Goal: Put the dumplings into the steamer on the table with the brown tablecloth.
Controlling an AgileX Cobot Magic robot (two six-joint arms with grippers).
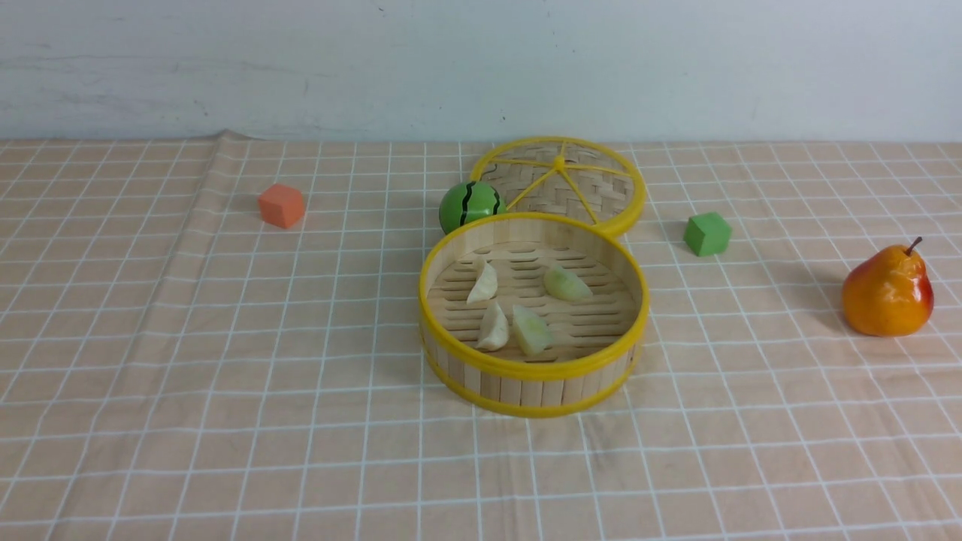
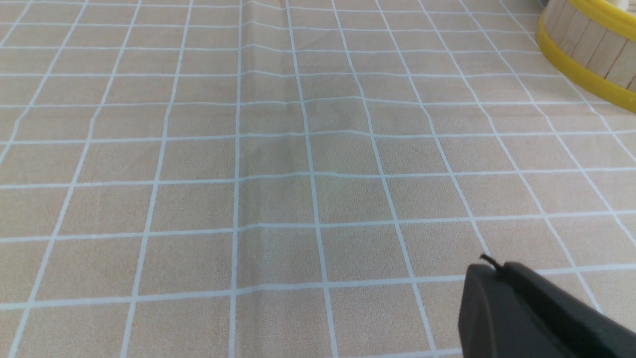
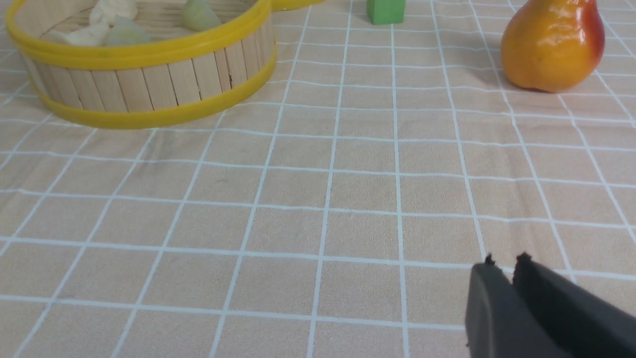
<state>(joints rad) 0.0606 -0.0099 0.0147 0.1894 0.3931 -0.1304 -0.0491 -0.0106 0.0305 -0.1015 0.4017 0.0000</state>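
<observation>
Near the table's (image 1: 150, 421) centre, the steamer (image 1: 533, 376) is holding all four dumplings (image 1: 492, 327) — loading appearing complete. Left gripper (image 2: 489, 268) is resting pressed together and right gripper (image 3: 504, 263) slightly open, both empty — next move: nothing but parking.

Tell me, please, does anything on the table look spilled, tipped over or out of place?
Nothing stands out. All four dumplings lie inside the steamer, which sits upright. Its lid lies off, behind it, partly hidden by its rim. The brown tablecloth is slightly wrinkled, nothing more.
</observation>
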